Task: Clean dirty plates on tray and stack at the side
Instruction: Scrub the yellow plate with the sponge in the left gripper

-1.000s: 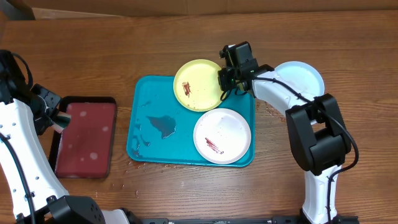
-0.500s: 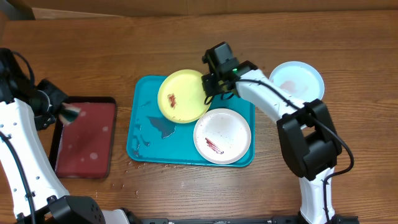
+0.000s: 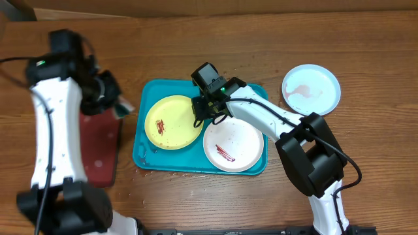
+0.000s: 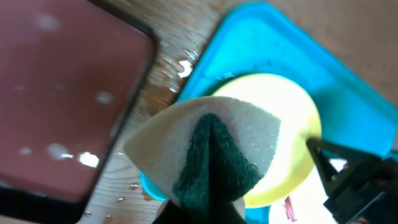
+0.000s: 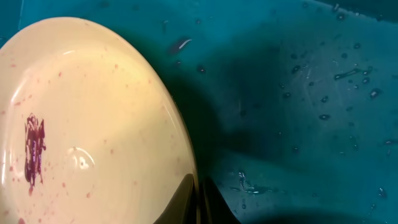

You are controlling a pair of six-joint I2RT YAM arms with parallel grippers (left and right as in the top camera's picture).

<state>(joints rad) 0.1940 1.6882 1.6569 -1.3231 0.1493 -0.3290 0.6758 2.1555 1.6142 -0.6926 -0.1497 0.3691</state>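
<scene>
Right gripper (image 3: 203, 112) is clamped on the yellow-green plate's (image 3: 171, 124) right rim, over the left half of the blue tray (image 3: 151, 95). White plate (image 3: 234, 142) sits on the tray's right half, light blue plate (image 3: 311, 89) on the table. Left gripper (image 3: 116, 103) pinches a sponge (image 4: 205, 146) by the tray's left edge.

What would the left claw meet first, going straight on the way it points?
Probably the yellow-green plate on the blue tray; the held sponge would touch first, though depth is unclear.

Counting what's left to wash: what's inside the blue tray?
The yellow-green plate, its rim pinched by the right gripper, and the white plate, both with red smears, plus water droplets. The tray floor beneath them is hidden. The light-blue plate lies outside it.
</scene>
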